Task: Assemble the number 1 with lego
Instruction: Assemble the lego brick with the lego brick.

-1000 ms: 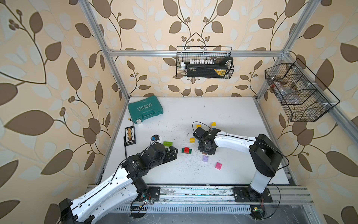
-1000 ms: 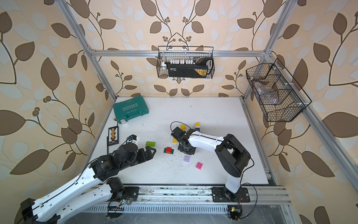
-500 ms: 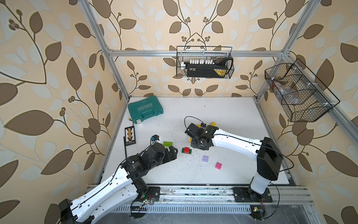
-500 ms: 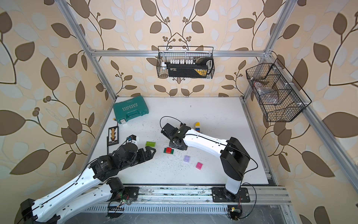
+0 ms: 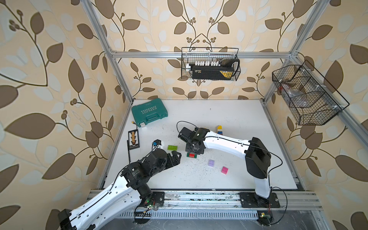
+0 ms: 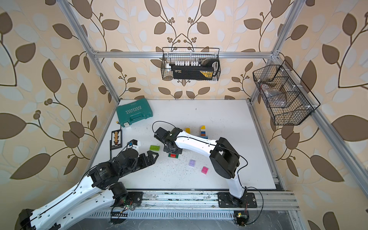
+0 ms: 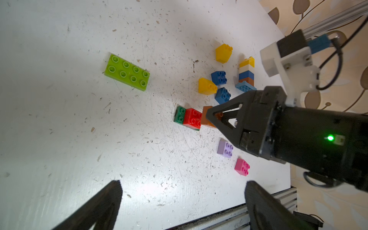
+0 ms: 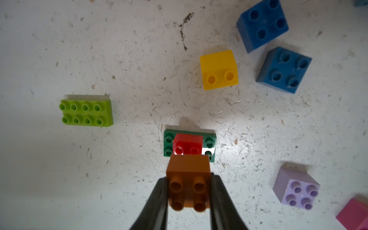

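My right gripper (image 8: 188,179) is shut on a brown lego brick (image 8: 188,169), studs facing the wrist camera. It hangs just above a red brick (image 8: 187,142) that sits on a dark green plate (image 8: 168,143). In a top view the right gripper (image 5: 194,148) covers most of that red brick (image 5: 191,155). My left gripper (image 7: 183,187) stands wide open and empty over bare table, left of the red brick in a top view (image 5: 177,158). A lime oblong brick (image 8: 86,112), two yellow bricks (image 8: 219,69), two blue bricks (image 8: 283,69), a lilac one (image 8: 296,189) and a pink one (image 8: 354,215) lie loose.
A short upright stack of yellow, white, blue and brown bricks (image 7: 247,73) stands behind the right arm. The teal tool case (image 5: 149,112) lies at the back left, with a black card (image 5: 133,139) near the left edge. Wire baskets (image 5: 210,65) hang on the walls.
The right arm has swung left from the yellow and blue bricks, carrying the brown brick to a spot over the red one. The left arm has drawn back slightly.
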You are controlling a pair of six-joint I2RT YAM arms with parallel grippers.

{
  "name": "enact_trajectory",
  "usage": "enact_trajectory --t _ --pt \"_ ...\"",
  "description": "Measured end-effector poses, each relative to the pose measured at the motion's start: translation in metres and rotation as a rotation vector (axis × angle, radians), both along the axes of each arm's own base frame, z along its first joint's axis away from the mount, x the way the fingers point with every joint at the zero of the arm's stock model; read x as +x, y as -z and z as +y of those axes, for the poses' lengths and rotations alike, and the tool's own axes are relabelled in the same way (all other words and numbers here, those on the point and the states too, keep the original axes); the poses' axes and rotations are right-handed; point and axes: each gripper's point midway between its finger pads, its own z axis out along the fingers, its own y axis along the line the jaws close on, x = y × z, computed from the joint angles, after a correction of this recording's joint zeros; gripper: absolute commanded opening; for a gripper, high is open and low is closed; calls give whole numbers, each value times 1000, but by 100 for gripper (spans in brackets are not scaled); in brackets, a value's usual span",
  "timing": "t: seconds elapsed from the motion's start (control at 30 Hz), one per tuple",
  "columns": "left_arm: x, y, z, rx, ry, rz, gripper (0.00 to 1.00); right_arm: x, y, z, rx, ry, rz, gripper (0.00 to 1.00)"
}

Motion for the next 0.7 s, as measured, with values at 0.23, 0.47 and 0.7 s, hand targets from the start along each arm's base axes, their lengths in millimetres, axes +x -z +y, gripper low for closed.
enact_trajectory --t 0.23,0.47,0.7 --pt "-2 0 6 -1 -13 -14 99 -6 9 -1 -23 -3 35 30" --pt "-3 1 9 -9 -19 -24 99 -5 17 0 -30 0 50 30" --pt "-2 1 10 -3 -27 -29 99 -1 17 4 -15 6 54 30"
